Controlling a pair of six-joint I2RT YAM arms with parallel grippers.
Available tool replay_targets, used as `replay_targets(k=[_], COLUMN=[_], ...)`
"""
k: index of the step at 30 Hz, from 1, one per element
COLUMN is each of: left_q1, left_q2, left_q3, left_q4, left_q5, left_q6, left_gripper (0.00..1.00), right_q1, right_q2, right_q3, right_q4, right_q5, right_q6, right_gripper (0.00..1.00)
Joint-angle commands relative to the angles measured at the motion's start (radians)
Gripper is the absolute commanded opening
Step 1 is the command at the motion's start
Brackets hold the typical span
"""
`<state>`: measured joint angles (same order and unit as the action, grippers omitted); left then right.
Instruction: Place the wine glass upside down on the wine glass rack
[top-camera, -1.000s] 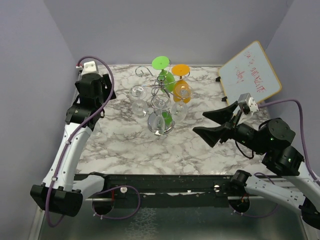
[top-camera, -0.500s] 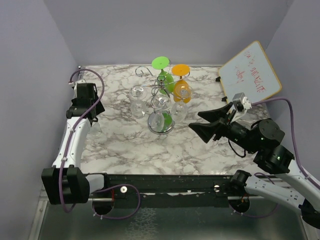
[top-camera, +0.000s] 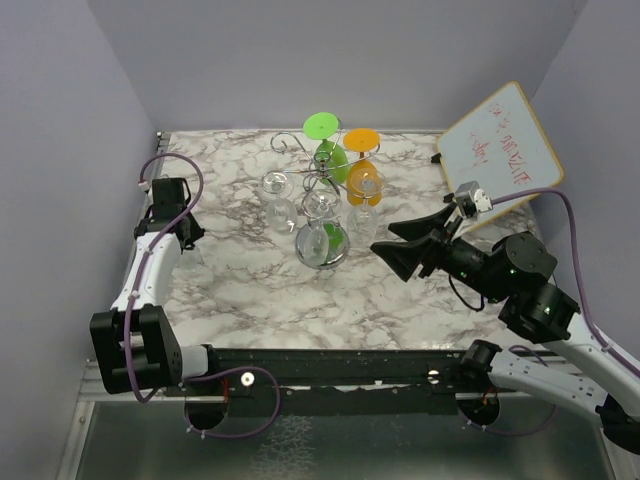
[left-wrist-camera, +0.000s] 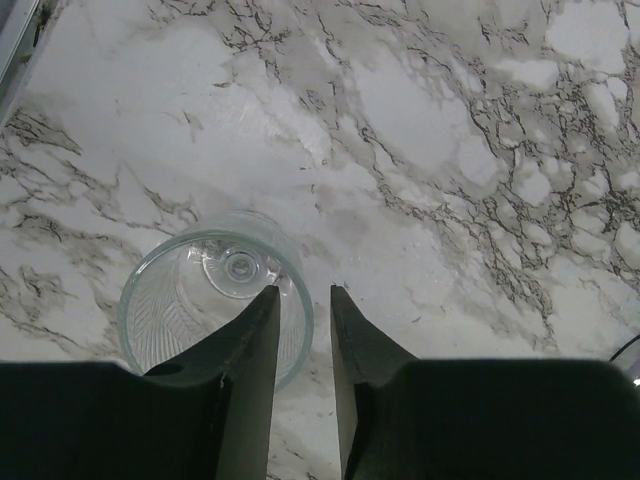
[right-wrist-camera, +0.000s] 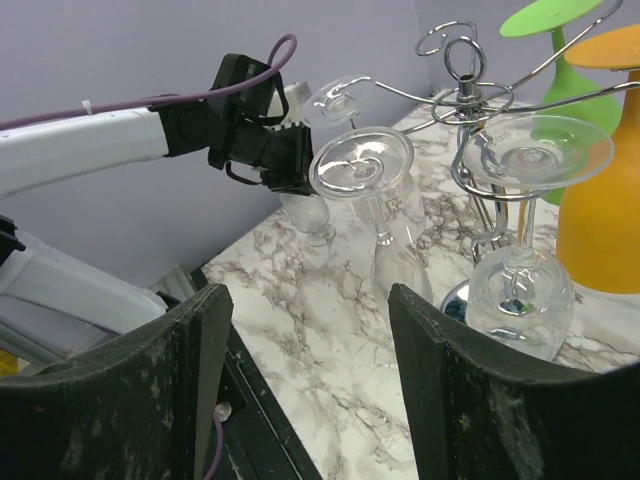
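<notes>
A clear wine glass (left-wrist-camera: 200, 300) stands upright on the marble near the table's left edge, seen from above. My left gripper (left-wrist-camera: 305, 290) points down over it and is narrowly open. Its left finger is inside the bowl and its right finger outside, with the rim between them and small gaps on both sides. From the right wrist, that glass (right-wrist-camera: 312, 215) shows under the left gripper (right-wrist-camera: 292, 185). The chrome wine glass rack (top-camera: 322, 185) stands mid-table with several glasses hung upside down. My right gripper (top-camera: 382, 240) hovers open and empty just right of the rack (right-wrist-camera: 465, 85).
On the rack hang a green glass (top-camera: 330, 150), an orange glass (top-camera: 362, 170) and clear ones (top-camera: 278, 195). A whiteboard (top-camera: 500, 145) leans at the back right. Purple walls close in the table on the left, the back and the right.
The left arm has drawn in and come down over the glass, and its jaws have narrowed about the rim. The right gripper has moved left towards the rack.
</notes>
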<state>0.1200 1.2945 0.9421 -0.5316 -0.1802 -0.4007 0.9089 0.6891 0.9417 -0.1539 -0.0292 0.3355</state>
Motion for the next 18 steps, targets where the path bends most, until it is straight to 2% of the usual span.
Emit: replay_targets(k=[1, 4, 5, 14, 18], left_q1=[0.017, 0.017, 0.018, 0.017, 0.018], left_q2=[0.017, 0.016, 0.019, -0.027, -0.063], left_q3=[0.002, 0.025, 0.038, 0.108, 0.152], left_q4=[0.031, 0.017, 0.006, -0.044, -0.09], left_q5=[0.059, 0.072, 0.079, 0.238, 0.235], left_q6=[0.003, 0.007, 0.008, 0.0, 0.003], left_gripper=[0.21, 0.01, 0.0, 0.0, 0.0], right_q1=[0.004, 0.004, 0.003, 0.004, 0.003], right_q2=[0.008, 0.024, 0.03, 0.056, 0.062], right_q3=[0.0, 0.002, 0.004, 0.04, 0.039], right_q4=[0.031, 0.04, 0.041, 0.017, 0.018], right_q5=[0.016, 0.018, 0.018, 0.014, 0.017], right_q6=[0.025, 0.031, 0.033, 0.056, 0.072], right_gripper=[0.68, 0.68, 0.68, 0.68, 0.68])
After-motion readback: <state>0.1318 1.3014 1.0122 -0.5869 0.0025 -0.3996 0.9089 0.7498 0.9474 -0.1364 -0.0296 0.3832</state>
